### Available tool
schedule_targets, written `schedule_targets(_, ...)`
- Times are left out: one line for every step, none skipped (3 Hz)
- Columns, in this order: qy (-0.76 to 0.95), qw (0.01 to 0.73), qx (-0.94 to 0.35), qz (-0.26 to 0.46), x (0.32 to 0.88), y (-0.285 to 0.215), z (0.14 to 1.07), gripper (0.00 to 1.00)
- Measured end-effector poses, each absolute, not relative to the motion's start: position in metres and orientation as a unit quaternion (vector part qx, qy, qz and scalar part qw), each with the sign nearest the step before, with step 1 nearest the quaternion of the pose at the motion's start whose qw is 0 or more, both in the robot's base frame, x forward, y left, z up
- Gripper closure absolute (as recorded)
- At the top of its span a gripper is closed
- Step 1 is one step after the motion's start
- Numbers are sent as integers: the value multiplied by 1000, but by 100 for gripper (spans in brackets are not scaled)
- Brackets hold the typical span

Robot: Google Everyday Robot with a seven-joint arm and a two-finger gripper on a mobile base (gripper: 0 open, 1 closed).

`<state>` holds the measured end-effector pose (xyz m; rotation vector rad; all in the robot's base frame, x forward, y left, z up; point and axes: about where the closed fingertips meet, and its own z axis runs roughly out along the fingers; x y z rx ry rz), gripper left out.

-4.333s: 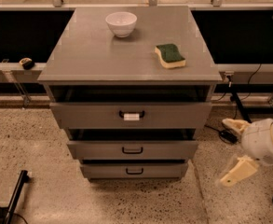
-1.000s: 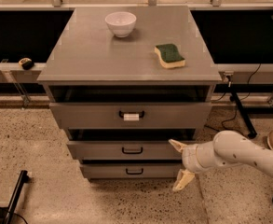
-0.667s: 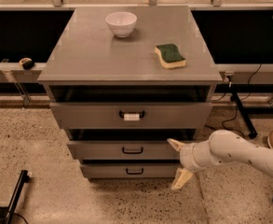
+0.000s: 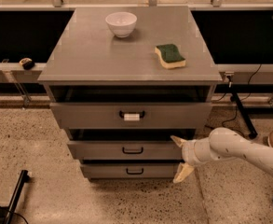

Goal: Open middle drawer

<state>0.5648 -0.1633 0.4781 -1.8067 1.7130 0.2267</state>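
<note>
I see the middle drawer [image 4: 132,150] between two others, three fronts in all. My gripper [image 4: 179,157] waits just beside its 3 o'clock end, spread wide and holding nothing. The arm [image 4: 241,149] reaches in from 4 o'clock. On the cabinet top [image 4: 94,55] sit one white bowl [image 4: 121,24] and one green sponge [image 4: 170,55].

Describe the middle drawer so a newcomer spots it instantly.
Grey cabinet under the white bowl: three stacked fronts. The middle drawer is the second, the open tool at its right end. Its handle lacks the top drawer's white tag; it is wider than the bottom drawer.
</note>
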Motion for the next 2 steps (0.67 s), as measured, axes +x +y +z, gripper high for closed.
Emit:
schedule_targets(652,321,-682,88,578,-170,463,0)
schedule_targets(656,321,-678,86,588,-174,453,0)
